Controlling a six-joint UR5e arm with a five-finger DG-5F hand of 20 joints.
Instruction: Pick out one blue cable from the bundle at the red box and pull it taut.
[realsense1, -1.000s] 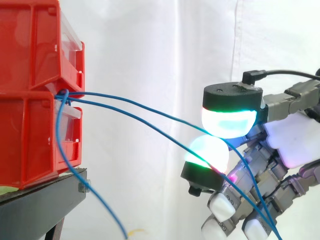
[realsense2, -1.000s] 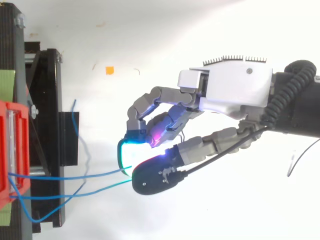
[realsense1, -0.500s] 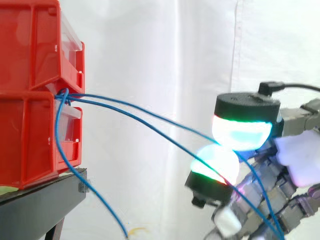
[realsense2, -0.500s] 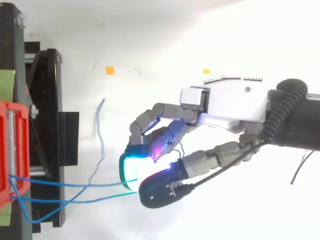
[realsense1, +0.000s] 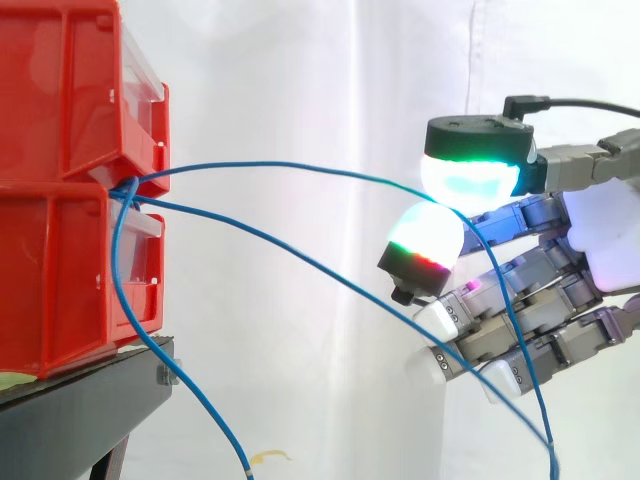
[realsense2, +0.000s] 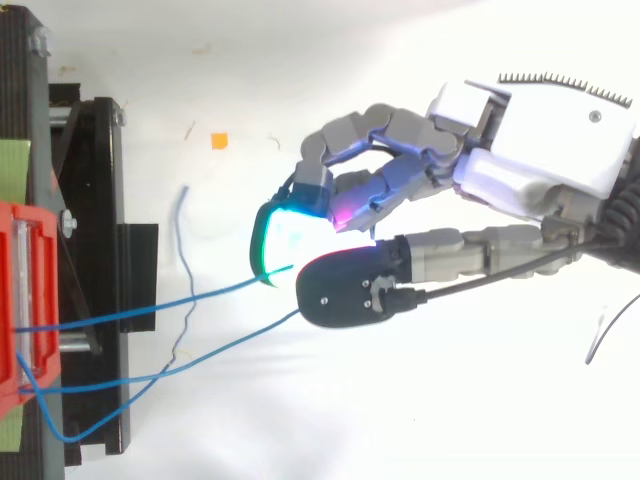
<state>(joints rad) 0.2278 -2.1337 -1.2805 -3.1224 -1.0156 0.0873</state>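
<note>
You have the hand (realsense2: 540, 130) at 3 o'clock in the side view, hard grey links ending in fat, smooth, rounded fingertips (realsense1: 425, 232) that glow green and white. The thumb and one finger are closed pad to pad on a thin, glossy blue cable (realsense1: 270, 164); the other fingers are curled loosely below them. From the pinch that cable runs toward 9 o'clock in a shallow upward bow (so it is not taut) to the seam between the two stacked red boxes (realsense1: 60, 100), which are shiny moulded plastic on a matte black stand (realsense1: 70, 420). Its tail drops from the pads toward 5 o'clock, across the curled fingers.

A second cable (realsense1: 300, 264) leaves the same seam and slants toward 4 o'clock, passing under the pinch, outside the pads. A third cable (realsense1: 114, 262) hangs down past the lower box.
</note>
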